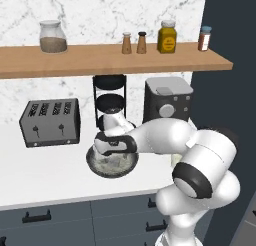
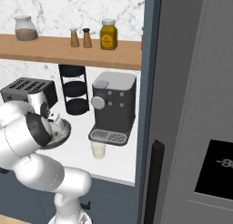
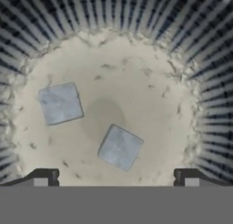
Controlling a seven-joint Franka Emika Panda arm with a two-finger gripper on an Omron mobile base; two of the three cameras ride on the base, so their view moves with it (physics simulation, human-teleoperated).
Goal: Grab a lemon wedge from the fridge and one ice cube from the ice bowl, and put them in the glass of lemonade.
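The fridge [image 2: 191,104] stands tall and dark grey at the right end of the desk [image 1: 45,175], its doors shut, so the lemon wedge is presumably inside, out of sight. The white arm [image 1: 200,165] reaches left from the base and bends down over the ice bowl [image 1: 112,162], which sits on the desk near the front edge, in front of the black three-tier rack [image 1: 110,102] and right of the four-slot toaster [image 1: 50,122]. The coffee machine [image 2: 113,107] stands to the right of the rack, and the glass of lemonade [image 2: 98,149] waits just in front of its drip tray, close to the bowl, probably so the carry stays short.

In the hand view the gripper [image 3: 116,175] looks straight down into the ribbed bowl. Its jaws are spread wide, one tip at each side of the nearer ice cube [image 3: 120,147], which lies flat on the pale floor; a second cube [image 3: 60,103] lies apart, further in and to the left. Nothing is pinched yet. The wide spread and the centring over the nearer cube suggest a descent to take that one alone.
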